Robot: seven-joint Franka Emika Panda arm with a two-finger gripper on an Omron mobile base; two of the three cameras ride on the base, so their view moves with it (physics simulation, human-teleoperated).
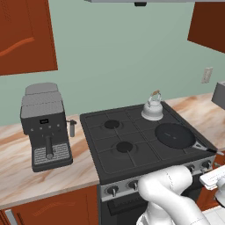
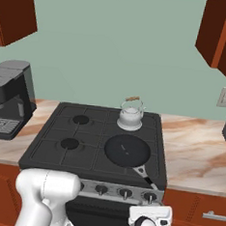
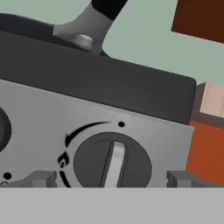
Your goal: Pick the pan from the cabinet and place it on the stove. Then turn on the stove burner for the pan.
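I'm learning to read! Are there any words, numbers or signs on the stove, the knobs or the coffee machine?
No words or numbers can be read anywhere.
Knob on the stove front panel: a curved arrow and a dot, no letters.
Coffee machine: a small dark display and tiny buttons, too small to read.
Kettle: no markings. Pan: a small light mark, too small to read.

Base views flank the stove (image 1: 132, 140) — hand view close on a knob (image 3: 112, 162).
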